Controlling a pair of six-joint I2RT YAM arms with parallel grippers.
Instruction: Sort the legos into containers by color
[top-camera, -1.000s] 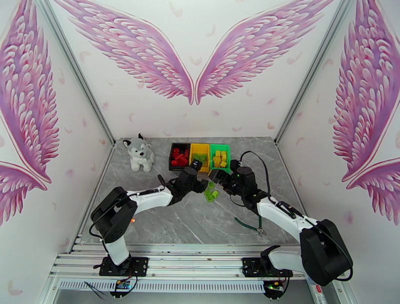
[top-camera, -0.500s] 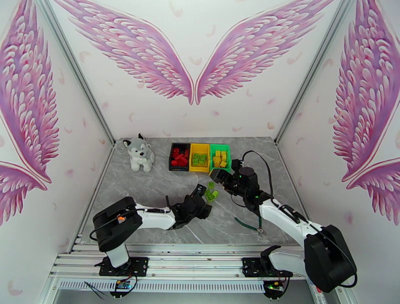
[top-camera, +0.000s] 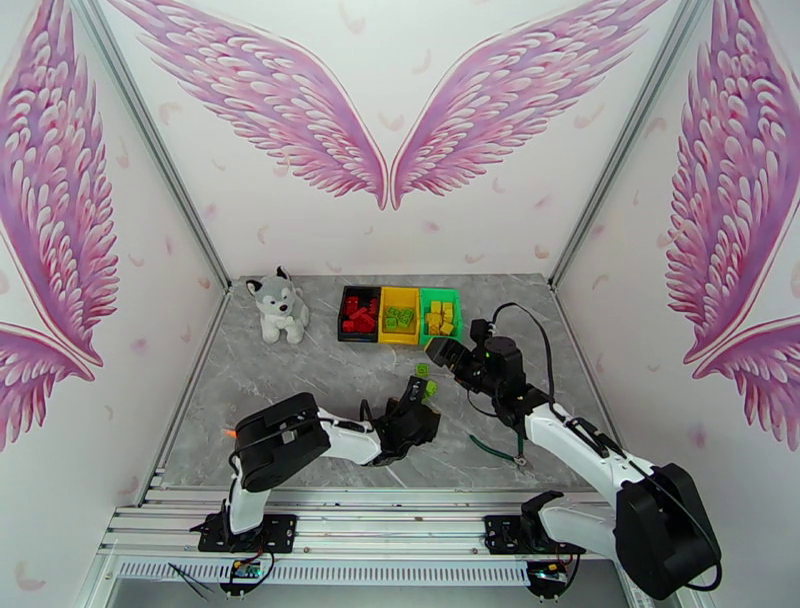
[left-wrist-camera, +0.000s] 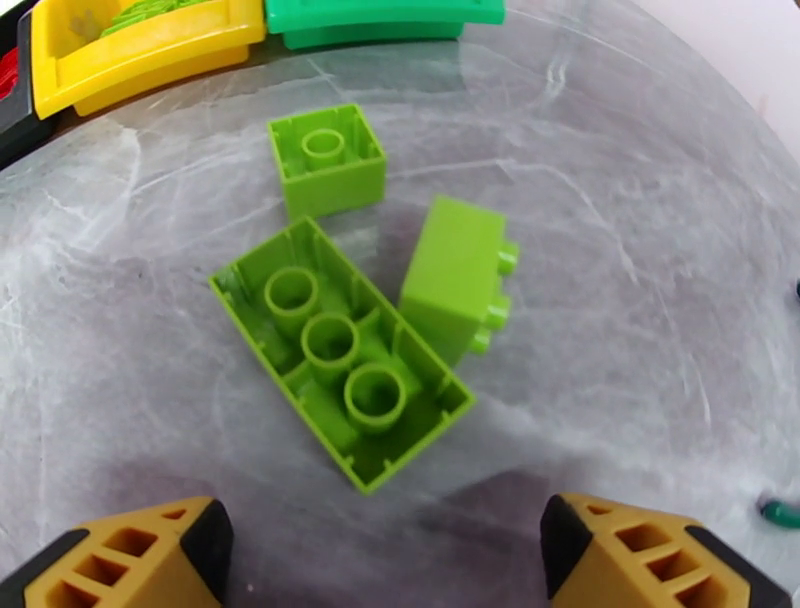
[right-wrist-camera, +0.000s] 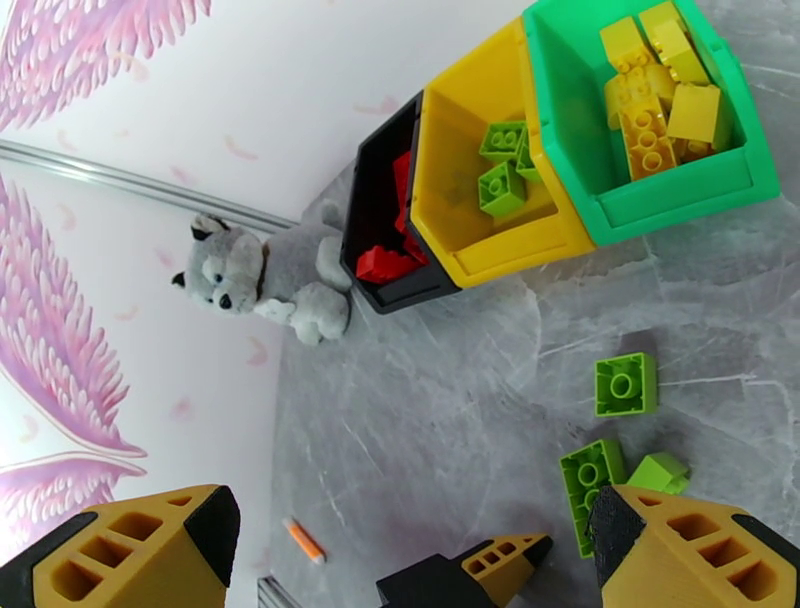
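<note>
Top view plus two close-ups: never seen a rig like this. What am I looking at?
Two robot arms are bolted at the near edge of a table. The top view looks down from behind them; each close-up comes from a camera on one wrist, so the yellow fingers at its bottom are that arm's own. The left gripper, open, faces three loose green bricks; the right gripper is open too. Nothing is held. At the back, a black bin holds red bricks, a yellow bin green bricks, a green bin yellow bricks, with a plush husky near them.
</note>
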